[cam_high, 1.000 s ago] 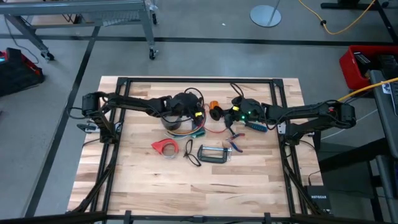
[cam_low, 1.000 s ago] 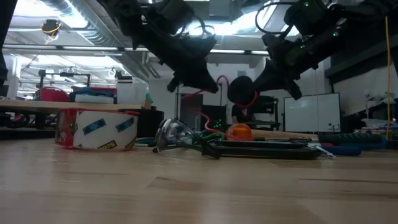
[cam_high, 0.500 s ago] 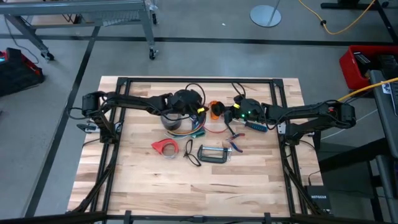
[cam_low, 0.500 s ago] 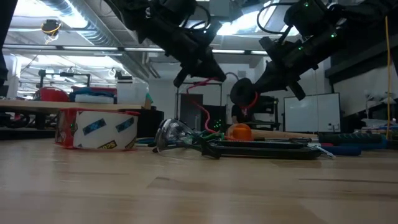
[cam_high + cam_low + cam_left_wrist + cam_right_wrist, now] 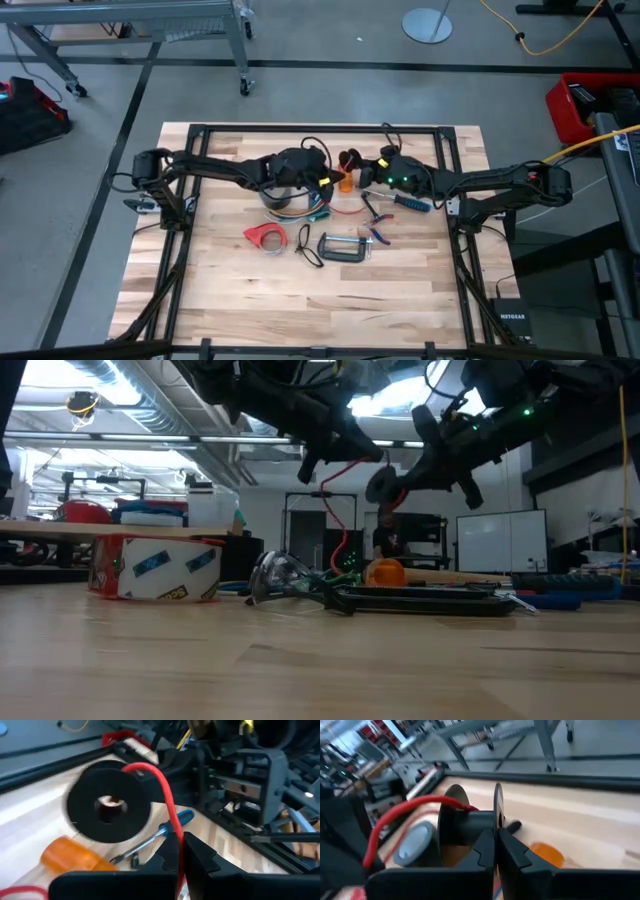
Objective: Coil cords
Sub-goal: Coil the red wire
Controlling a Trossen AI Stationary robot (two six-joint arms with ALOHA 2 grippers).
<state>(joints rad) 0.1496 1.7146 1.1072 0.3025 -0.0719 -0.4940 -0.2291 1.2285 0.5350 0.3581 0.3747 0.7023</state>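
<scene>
A metal clamp (image 5: 343, 247) and a red tape dispenser (image 5: 264, 235) lie nearest on the wooden table (image 5: 300, 300), with the coloured cords (image 5: 297, 211) bunched just beyond them beside a grey roll of tape (image 5: 277, 196). Above that bunch the left gripper (image 5: 181, 851) is clenched on a single red cord (image 5: 162, 785), which rises from the pile and arcs across to a black spool (image 5: 465, 826). The right gripper (image 5: 496, 845), held clear of the tabletop toward the far edge, is closed on one flange of that spool, the red cord running onto its core. An orange cylinder (image 5: 344, 180) sits on the table under the two grippers, and a blue-handled screwdriver (image 5: 408, 202) and pliers (image 5: 378, 232) lie to the right of it.
</scene>
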